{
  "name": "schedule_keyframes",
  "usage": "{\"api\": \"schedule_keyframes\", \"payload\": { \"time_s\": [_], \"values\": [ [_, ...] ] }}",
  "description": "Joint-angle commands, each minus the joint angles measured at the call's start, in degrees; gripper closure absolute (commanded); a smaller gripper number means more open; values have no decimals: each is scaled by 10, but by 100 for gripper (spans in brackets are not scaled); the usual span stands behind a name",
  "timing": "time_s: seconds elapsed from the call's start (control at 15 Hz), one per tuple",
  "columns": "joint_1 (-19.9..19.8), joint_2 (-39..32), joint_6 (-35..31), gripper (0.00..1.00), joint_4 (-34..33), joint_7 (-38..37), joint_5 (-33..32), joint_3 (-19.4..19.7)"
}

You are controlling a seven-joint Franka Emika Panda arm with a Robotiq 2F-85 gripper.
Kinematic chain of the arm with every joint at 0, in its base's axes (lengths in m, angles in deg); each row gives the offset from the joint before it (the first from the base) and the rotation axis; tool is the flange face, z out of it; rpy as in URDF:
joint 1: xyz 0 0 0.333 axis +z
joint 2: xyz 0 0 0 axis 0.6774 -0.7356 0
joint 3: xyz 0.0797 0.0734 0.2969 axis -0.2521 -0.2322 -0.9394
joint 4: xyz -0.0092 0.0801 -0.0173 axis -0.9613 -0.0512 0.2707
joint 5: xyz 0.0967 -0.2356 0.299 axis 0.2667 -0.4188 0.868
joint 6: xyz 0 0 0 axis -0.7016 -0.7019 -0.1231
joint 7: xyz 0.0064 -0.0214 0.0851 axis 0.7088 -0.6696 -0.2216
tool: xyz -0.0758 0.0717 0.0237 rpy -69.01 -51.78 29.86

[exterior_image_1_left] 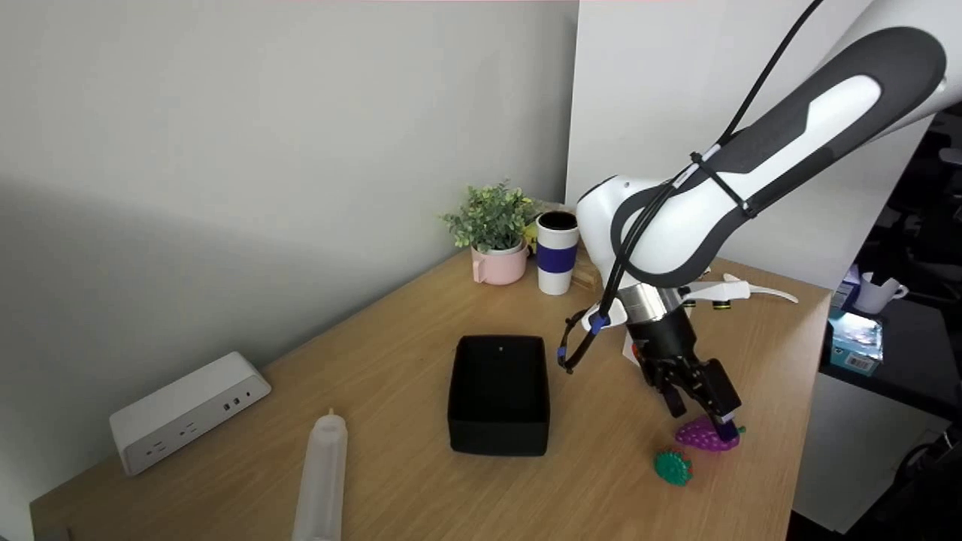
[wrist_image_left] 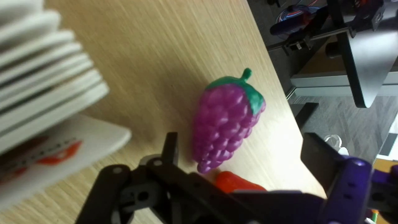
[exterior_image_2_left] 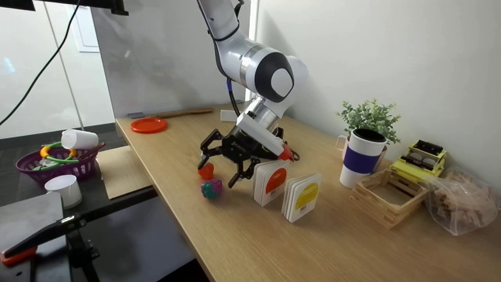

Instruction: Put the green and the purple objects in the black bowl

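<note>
Plainly, the coming move turns on how the purple object lies to the tool. In the wrist view it sits mid-frame, reaching up the picture from between the two spread fingers, nearer the one on the picture's left. Its long axis climbs from a narrow tip, lower left, to a stemmed end, upper right, so it cuts across the line from fingertip to fingertip; shutting the tool should, I judge, pinch its width. The tool stands wide and holds nothing; whether a finger touches the purple object I cannot tell. The green object, edged with red, lies just beside the purple one on the tabletop, lower right in an exterior view.

As for containers, the black bowl stands near the centre of that frame, left of both pieces, and its dark hollow shows nothing inside. The pink pot, upper centre, bears a leafy plant. At the left of an exterior view, a purple basket carries coloured rings.
</note>
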Motion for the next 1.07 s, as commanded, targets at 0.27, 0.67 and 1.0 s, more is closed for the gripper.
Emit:
{"api": "schedule_keyframes", "payload": {
  "time_s": [0.27,0.67,1.0],
  "values": [
    [17,-26,1,0,-44,-74,-40,-2],
    [52,8,-102,0,11,-189,-118,2],
    [59,25,-135,0,37,-257,-160,-3]
  ]
}}
